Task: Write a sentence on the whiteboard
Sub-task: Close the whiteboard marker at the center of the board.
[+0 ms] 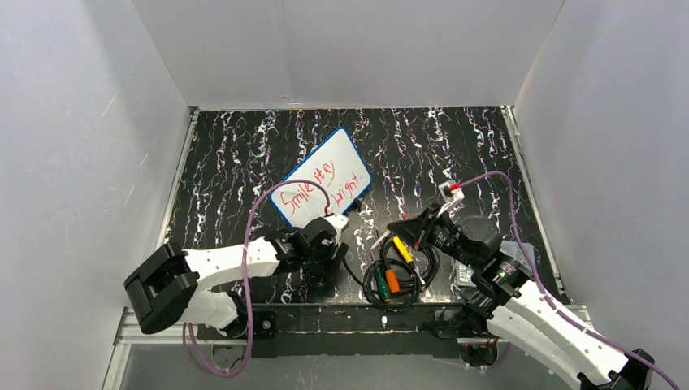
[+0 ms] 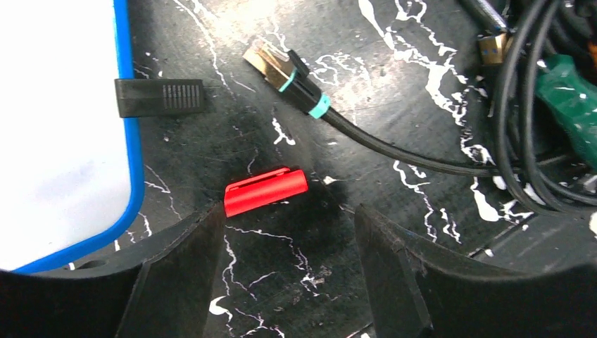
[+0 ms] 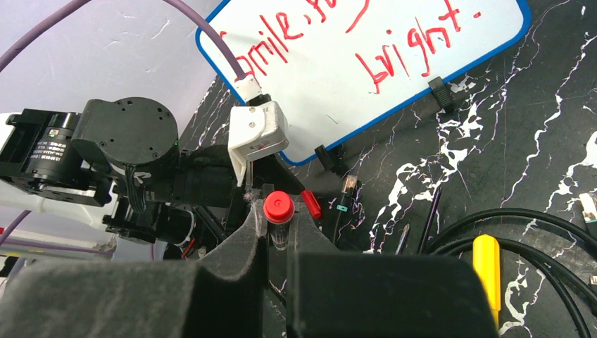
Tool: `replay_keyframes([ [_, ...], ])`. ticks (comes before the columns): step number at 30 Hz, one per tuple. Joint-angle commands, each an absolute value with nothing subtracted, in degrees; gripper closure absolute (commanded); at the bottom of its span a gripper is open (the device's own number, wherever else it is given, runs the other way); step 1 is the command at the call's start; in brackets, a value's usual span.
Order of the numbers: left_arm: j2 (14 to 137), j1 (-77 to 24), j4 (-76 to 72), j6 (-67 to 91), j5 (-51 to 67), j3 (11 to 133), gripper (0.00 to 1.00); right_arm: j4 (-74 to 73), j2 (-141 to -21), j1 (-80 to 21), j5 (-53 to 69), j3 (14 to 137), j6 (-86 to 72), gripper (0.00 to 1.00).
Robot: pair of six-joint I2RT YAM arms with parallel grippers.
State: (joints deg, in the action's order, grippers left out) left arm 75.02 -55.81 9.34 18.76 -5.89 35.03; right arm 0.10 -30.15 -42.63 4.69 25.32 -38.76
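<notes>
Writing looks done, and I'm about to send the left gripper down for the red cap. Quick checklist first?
1. Sentence complete on the whiteboard: ok, two red lines ending in a full stop.
2. Right gripper shut on the marker: ok.
3. Left gripper open: ok.
4. Red cap centred in that gripper: not ok, it lies toward one side.
5. Cable plug apart from the cap: ok.
6. Which way the cap's open end faces: cannot tell.
</notes>
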Motion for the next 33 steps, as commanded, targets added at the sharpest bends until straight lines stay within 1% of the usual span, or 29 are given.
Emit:
replay_keyframes([
  [1, 72.25, -55.63, 9.26, 19.48, -1.35, 34.23, 0.34, 3.65, -30.44, -42.45, 4.88, 25.09, -38.76, 0.99],
  [9, 68.93, -55.81, 10.43, 19.74, 4.30, 32.92, 0.34, 3.40, -30.33, -42.41, 4.92, 25.14, -38.85, 0.99],
  [15, 68.71, -55.81, 15.44, 15.21, -2.92, 35.93, 0.32, 3.86, -30.59, -42.45, 5.05, 25.15, -38.78, 0.99],
  [16, 69.49, -55.81, 15.20, 14.20, -2.27, 36.47, 0.34, 3.99, -30.76, -42.45, 5.16, 25.14, -38.85, 0.99],
  [18, 71.73, -55.81, 14.97, 12.48, -1.62, 37.96, 0.40, 4.15, -30.94, -42.45, 5.40, 25.26, -38.85, 0.99],
  [20, 73.83, -55.86, 15.20, 11.22, -1.86, 39.20, 0.43, 4.01, -30.98, -42.45, 5.51, 25.54, -38.78, 0.99],
  [33, 77.67, -55.81, 11.19, 7.06, -0.76, 39.64, 0.43, 3.38, -30.75, -42.42, 5.53, 25.99, -38.17, 0.99],
])
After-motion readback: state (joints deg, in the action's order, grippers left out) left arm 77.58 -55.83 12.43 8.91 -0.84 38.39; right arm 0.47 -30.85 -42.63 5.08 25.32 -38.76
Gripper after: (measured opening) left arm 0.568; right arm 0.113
